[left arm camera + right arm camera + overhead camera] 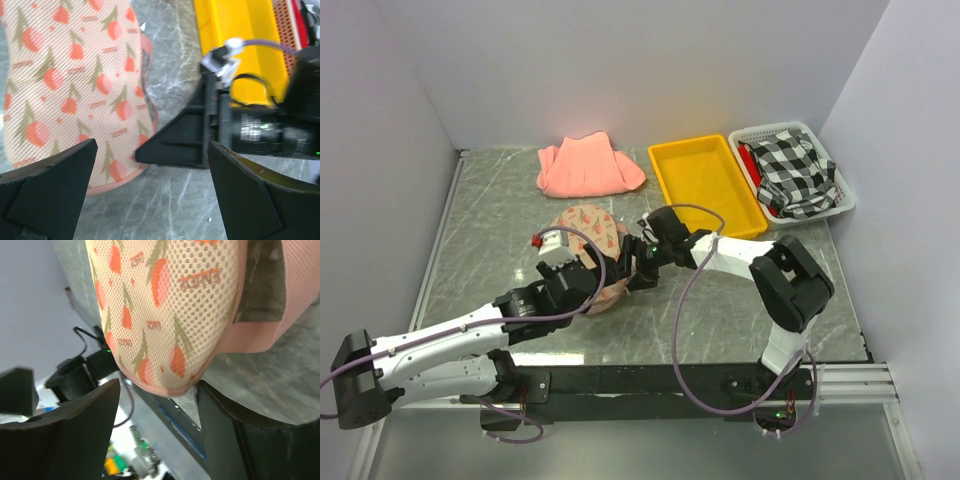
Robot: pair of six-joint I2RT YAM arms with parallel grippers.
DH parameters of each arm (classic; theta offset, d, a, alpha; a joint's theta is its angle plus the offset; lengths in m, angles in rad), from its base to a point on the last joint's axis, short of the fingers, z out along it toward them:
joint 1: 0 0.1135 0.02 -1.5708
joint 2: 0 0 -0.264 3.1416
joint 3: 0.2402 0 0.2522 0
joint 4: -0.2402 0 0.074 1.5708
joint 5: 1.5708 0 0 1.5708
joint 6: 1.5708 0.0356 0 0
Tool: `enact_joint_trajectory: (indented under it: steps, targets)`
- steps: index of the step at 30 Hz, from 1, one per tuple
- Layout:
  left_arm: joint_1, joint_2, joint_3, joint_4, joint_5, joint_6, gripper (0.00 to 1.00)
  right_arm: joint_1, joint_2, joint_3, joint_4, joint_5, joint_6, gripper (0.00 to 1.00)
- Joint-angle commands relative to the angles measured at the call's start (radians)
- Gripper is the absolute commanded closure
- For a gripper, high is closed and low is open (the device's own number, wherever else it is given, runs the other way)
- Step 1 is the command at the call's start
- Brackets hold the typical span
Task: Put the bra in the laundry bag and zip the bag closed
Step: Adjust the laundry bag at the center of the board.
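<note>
1. Left gripper: fingers spread about as wide as they go, holding nothing. It hovers low over the surface, right at the near end of the laundry bag.
2. Right gripper: also spread, not pinching anything. In its wrist view the rounded near end of the bag sits in the gap between the two fingers. I can't tell if either finger actually touches the pink edging.
3. The two grippers are really close together. In the left wrist view a black finger of the right one points straight at the bag's edge.
4. The bag lies flat mid-surface, peach-print mesh side up, long axis running away from the arms.
5. The bra: can't make it out on its own anywhere, and whether it's inside the bag I can't tell.
6. Further back there's a salmon-pink folded cloth just behind the bag. To its right is a yellow tray, then a white basket with a black-and-white checked cloth in it, near the right wall.
</note>
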Motion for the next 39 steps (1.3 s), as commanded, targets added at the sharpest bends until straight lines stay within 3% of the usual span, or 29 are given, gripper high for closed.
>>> enact_joint_trajectory:
  steps: [1,7,12,19,25,30,33,39]
  targets:
    - [0.001,-0.021,-0.035,-0.095,-0.015,-0.070,0.01,0.000,-0.088,0.083,-0.199,0.130,-0.170,0.29]
    - [0.001,0.002,-0.075,-0.104,0.019,-0.132,0.01,-0.047,-0.113,0.064,-0.285,0.269,-0.252,0.29]
    - [0.001,0.007,-0.084,-0.158,-0.019,-0.211,0.01,-0.136,-0.018,0.123,-0.242,0.184,-0.293,0.30]
    - [0.003,0.027,-0.072,-0.314,-0.082,-0.388,0.00,-0.144,0.107,0.325,-0.233,0.109,-0.404,0.30]
    - [0.022,0.065,-0.087,-0.354,-0.124,-0.474,0.01,-0.170,0.203,0.392,-0.175,0.037,-0.387,0.30]
    - [0.094,0.050,-0.136,-0.229,-0.082,-0.410,0.01,-0.176,0.248,0.409,-0.087,-0.055,-0.405,0.31]
    - [0.159,0.019,-0.202,-0.090,-0.010,-0.334,0.01,-0.180,0.300,0.468,-0.136,-0.079,-0.433,0.32]
    - [0.213,0.074,-0.204,-0.005,0.043,-0.245,0.01,-0.180,0.338,0.534,-0.119,-0.093,-0.428,0.35]
